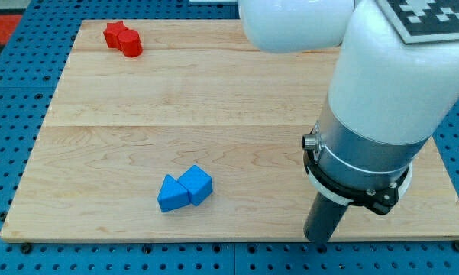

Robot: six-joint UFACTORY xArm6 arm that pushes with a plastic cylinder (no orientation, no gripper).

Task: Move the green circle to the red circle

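No green circle shows anywhere in the camera view; the big white arm covers the board's right side and could hide it. The red circle (131, 43) lies at the board's top left, touching a red star-shaped block (114, 33) on its left. My dark rod comes down at the bottom right, and my tip (318, 241) rests near the board's bottom edge. It is far from the red blocks and well to the right of the blue blocks.
Two blue blocks lie together at the lower middle: a blue one (172, 195) on the left and a blue cube-like one (197, 184) on the right. The wooden board (214, 99) sits on a blue pegboard table.
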